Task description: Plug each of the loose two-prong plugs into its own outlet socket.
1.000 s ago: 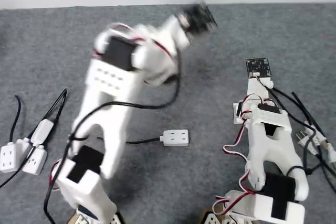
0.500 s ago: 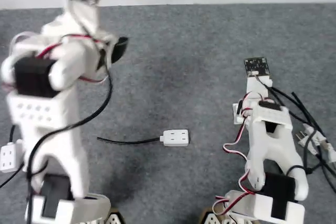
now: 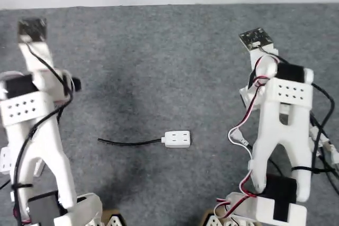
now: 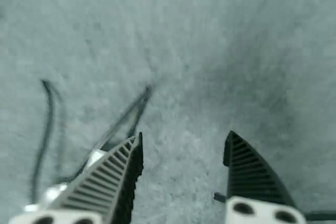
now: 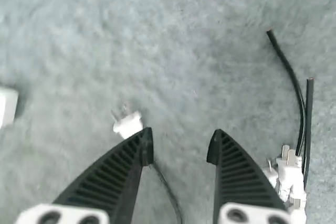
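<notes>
Ok so, left side first: the left hand is released, fingers spread with nothing between them, hanging over the grey felt desk. Some thin black cords run just past its fingertips. There's also a white bit peeking out behind one finger, and I can't tell if it's a plug or a socket.

In the middle of the desk sits the white plastic outlet block on its black cord, well apart from both arms, slots facing up.

Over on the right, the right hand is also released and empty. The small white two-prong plug lies on the desk just beside one fingertip, not between the two. A bunch of white plugs on black cords lies at the far right.

My take: the step here is grabbing that nearest plug. I'd slide the right hand sideways until the plug body is centred in the gap. Then clench on the body, not the prongs or the cord, so the prongs stick out free. The outlet block looks light and loose, so it'll probably skid on the push. The left hand could pin it.
</notes>
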Robot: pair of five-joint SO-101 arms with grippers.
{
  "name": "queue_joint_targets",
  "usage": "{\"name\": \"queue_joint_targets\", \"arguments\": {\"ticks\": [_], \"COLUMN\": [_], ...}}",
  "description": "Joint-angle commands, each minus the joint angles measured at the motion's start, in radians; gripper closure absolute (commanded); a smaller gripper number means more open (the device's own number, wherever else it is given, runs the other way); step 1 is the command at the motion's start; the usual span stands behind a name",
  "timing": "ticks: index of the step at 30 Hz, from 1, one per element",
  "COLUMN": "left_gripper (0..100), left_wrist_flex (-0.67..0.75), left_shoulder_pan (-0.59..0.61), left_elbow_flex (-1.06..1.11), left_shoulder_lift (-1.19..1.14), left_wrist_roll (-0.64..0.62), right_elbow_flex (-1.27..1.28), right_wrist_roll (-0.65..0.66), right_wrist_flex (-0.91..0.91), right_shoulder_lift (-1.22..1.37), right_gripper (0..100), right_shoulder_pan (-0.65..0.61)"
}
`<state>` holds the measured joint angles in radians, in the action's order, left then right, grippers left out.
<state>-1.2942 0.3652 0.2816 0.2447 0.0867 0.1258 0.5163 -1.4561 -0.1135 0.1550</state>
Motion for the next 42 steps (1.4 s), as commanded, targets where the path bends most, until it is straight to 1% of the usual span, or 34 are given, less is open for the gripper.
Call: {"name": "queue_joint_targets", "arguments": {"ticks": [1,5,9,11,14,17,18,22,27,31,35,40,42], "left_gripper": [77,77,77,77,77,77,77,77,77,77,77,77,77], "left_wrist_flex": [0.224,0.341,0.359,0.384,0.494,0.621,0.641,0.672,0.706,0.706,0.706,0.706,0.706], "left_shoulder_pan": [-0.009,-0.025,-0.026,-0.028,-0.005,0.035,0.037,-0.003,-0.041,-0.061,-0.074,-0.081,-0.081], "left_elbow_flex": [0.269,0.441,0.495,0.544,0.645,0.739,0.763,0.842,0.906,0.911,0.926,0.928,0.928], "left_shoulder_lift": [0.032,0.034,0.051,0.074,0.126,0.193,0.216,0.31,0.387,0.399,0.399,0.399,0.399], "left_wrist_roll": [-0.032,-0.051,-0.051,-0.051,-0.049,-0.051,-0.051,-0.066,-0.066,-0.066,-0.066,-0.064,-0.064], "right_elbow_flex": [-0.063,-0.021,-0.018,-0.017,-0.017,-0.017,-0.015,0.106,0.298,0.404,0.423,0.414,0.388], "right_wrist_roll": [0.054,0.118,0.204,0.279,0.368,0.399,0.399,0.431,0.44,0.44,0.44,0.442,0.439], "right_wrist_flex": [-0.068,-0.065,-0.045,-0.061,-0.125,-0.162,-0.163,-0.13,0.051,0.151,0.206,0.291,0.297], "right_shoulder_lift": [0.05,0.173,0.222,0.222,0.222,0.222,0.222,0.22,0.18,0.131,0.143,0.223,0.259], "right_gripper": [81.8,81.8,81.7,80.1,75.0,73.1,73.1,73.0,73.1,73.0,73.1,73.2,73.2], "right_shoulder_pan": [0.001,0.025,0.013,-0.016,-0.067,-0.076,-0.076,-0.087,-0.058,-0.065,-0.071,-0.073,-0.073]}}
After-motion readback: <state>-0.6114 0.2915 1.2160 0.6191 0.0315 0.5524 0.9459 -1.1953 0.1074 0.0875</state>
